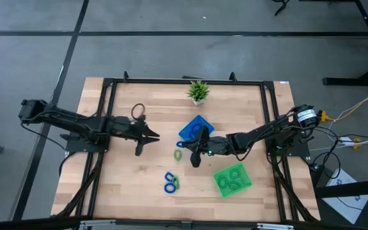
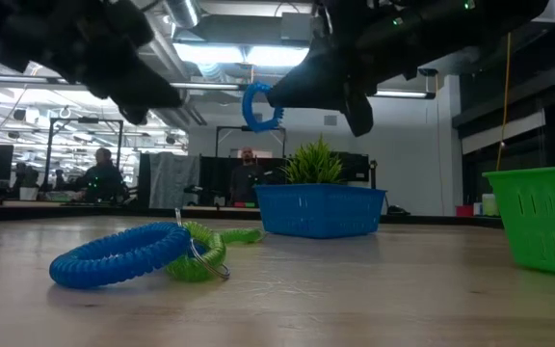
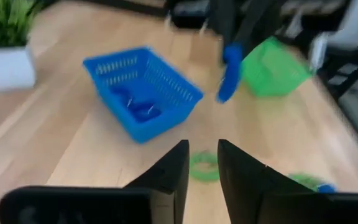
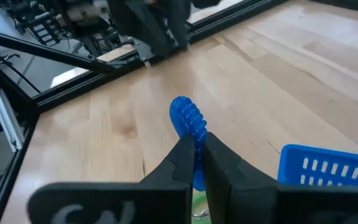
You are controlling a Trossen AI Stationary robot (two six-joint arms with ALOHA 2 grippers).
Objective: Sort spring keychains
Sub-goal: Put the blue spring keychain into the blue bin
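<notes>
My right gripper [image 4: 199, 146] hovers above the table just in front of the blue tray [image 1: 197, 126], shut on a bright blue spring keychain [image 2: 258, 106]. My left gripper [image 3: 202, 163] sits left of centre [image 1: 152, 136], narrowly open and holding nothing. A light green keychain [image 3: 204, 167] lies flat on the table beyond its fingertips [image 1: 179, 154]. A blue keychain [image 2: 118, 258] and a green one [image 2: 200, 255] lie tangled together nearer the front edge [image 1: 170, 182]. Blue coils rest in the blue tray [image 3: 138, 107]. Green coils rest in the green tray [image 1: 232, 179]. My right gripper pinches the blue keychain's coil between its two fingers, on the end nearest the wrist [image 4: 196, 155]. The rest of the loop [image 4: 184, 115] sticks out past the fingertips. The keychain is lifted clear of the table, well above it in the low view.
A small potted plant [image 1: 198, 91] stands near the far edge, behind the blue tray. The green tray [image 2: 538, 226] sits toward the near right. Black frame rails [image 1: 107, 102] run along the table's sides. Bare wood lies at the near left. People sit far off in the room.
</notes>
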